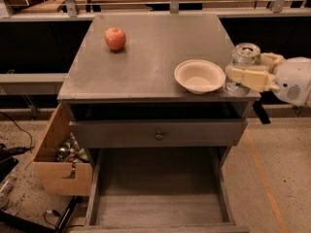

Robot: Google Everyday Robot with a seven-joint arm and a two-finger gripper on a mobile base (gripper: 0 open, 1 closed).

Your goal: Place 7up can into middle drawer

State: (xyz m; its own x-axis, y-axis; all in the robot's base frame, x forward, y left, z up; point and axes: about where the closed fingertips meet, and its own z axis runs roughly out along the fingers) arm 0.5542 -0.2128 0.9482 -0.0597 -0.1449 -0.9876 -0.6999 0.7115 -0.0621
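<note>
Clamping the 7up can [244,55], tool [242,68] at right edge of cabinet top [155,47], just beside white bowl [199,75].

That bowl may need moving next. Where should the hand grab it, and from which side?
Pinch the bowl by its thin rim, one finger inside, one outside, coming from above at its left side; it sits upright and looks too wide to span. Its right side is crowded: the hand holds the 7up can there.
</note>
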